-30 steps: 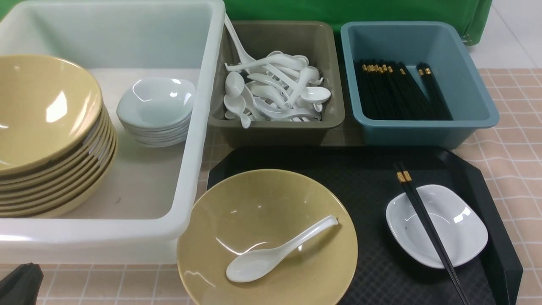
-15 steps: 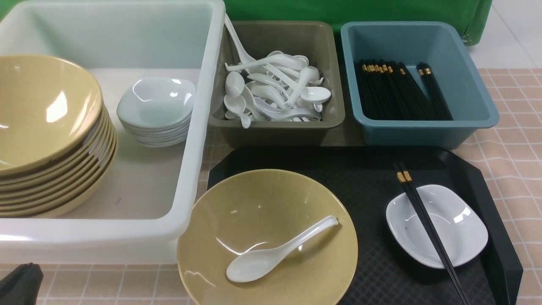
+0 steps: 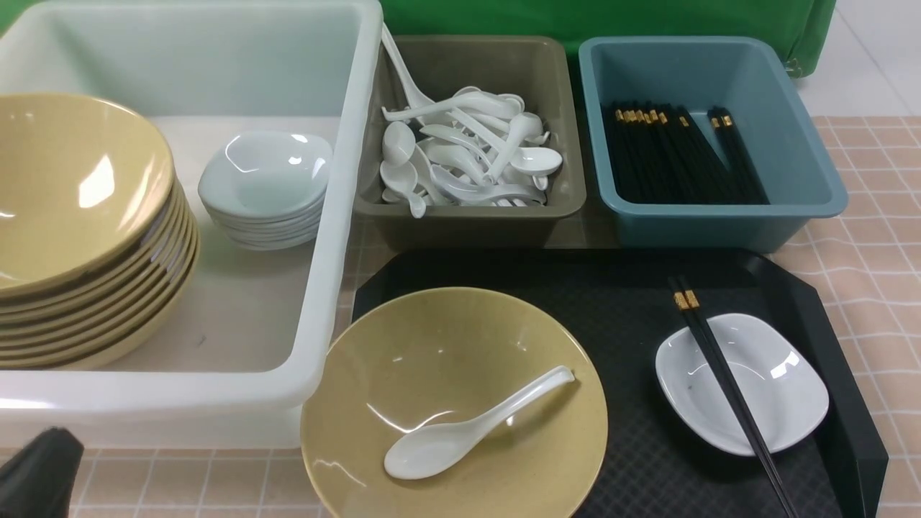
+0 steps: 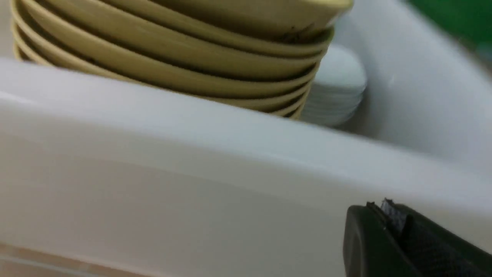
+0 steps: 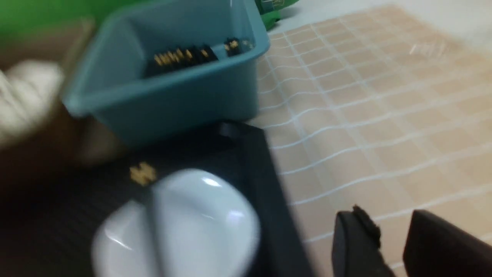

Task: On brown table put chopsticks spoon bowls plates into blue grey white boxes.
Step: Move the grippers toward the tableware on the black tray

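- Mustard-yellow and glossy, a bowl (image 3: 460,338) was seen on the left part of the black tray (image 3: 626,288), with part of it reaching past the tray's left edge.
- The spoon (image 3: 468,428) was laid inside that bowl, scoop toward the robot and handle pointing away to the right.
- A white plate (image 3: 777,392) was set on the right part of the tray, and the chopsticks (image 3: 719,374) were laid across it, gold bands at the far end.
- On the brown table (image 3: 870,273), the white tub (image 3: 338,216) was placed at the left. It held a stack of bowls (image 3: 72,216) and, beside it, a stack of plates (image 3: 266,180).
- The grey bin (image 3: 468,216), behind the tray, was filled with a heap of spoons (image 3: 468,151).
- The blue bin (image 3: 719,223), to its right, was loaded with a bundle of chopsticks (image 3: 676,158).
- The left gripper (image 3: 47,453) was seen low at the near left corner, in front of the tub's near wall, jaws pressed together and nothing held.
- The right gripper (image 5: 396,238) was shown only in the blurred right wrist view, over the table just beside the tray's right edge. Its jaws were parted by a narrow gap, with nothing between them.
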`<action>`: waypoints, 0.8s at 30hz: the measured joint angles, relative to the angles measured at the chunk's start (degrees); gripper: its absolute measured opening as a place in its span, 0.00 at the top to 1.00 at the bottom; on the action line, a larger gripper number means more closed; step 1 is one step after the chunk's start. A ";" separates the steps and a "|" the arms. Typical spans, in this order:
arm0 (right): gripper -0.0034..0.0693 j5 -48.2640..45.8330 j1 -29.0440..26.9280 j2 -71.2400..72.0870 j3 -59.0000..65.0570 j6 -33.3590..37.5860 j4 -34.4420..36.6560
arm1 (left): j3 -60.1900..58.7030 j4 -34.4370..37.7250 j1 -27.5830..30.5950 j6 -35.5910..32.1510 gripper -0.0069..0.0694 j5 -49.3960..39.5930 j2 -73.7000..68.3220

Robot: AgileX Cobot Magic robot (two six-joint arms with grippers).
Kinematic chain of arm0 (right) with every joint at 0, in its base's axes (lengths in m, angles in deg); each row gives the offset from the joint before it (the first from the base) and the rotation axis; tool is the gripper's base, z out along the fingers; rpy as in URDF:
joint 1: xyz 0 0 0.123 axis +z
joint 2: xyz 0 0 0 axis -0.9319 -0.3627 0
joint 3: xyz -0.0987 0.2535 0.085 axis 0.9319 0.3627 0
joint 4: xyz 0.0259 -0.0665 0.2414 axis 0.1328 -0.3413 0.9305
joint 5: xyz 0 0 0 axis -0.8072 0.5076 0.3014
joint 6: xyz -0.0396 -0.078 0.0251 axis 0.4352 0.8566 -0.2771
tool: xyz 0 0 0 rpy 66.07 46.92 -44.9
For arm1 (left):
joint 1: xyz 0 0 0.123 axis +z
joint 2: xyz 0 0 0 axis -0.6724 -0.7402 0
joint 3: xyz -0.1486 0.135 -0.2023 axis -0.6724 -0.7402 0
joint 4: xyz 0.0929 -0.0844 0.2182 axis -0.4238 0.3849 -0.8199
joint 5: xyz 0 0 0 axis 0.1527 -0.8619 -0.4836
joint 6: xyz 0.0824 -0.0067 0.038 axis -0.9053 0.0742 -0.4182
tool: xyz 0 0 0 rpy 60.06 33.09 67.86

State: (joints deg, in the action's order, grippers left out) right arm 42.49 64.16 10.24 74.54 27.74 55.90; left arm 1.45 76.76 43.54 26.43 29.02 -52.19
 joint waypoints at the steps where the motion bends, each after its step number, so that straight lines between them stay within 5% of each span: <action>1: 0.63 0.16 0.00 0.00 0.00 -10.18 6.77 | 0.00 9.98 0.00 6.39 0.90 3.79 0.00; 2: 0.63 0.15 0.00 0.00 0.00 -12.59 7.39 | 0.00 11.26 0.00 7.06 0.90 3.79 0.00; 5: 0.63 0.09 0.00 0.00 0.00 -24.32 12.21 | 0.00 29.80 0.00 14.78 0.90 9.22 0.00; 13: 0.63 -0.09 0.00 0.00 0.00 -18.12 12.08 | 0.00 39.86 0.00 15.46 0.90 10.15 0.00; 15: 0.63 -0.24 0.00 0.00 0.05 -15.40 12.15 | 0.00 41.34 0.00 15.46 0.90 9.95 0.00; 18: 0.63 -5.01 0.34 0.00 -3.31 -2.37 12.75 | 1.48 41.04 0.00 10.19 0.90 6.76 0.00; 24: 0.75 -15.41 2.20 -10.50 -21.54 20.84 12.84 | 17.35 25.65 0.00 -7.21 0.90 -7.37 -5.88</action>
State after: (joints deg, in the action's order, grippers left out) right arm 27.09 66.37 -0.26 53.00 48.58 68.75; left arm 18.80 102.41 43.54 19.23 21.64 -58.07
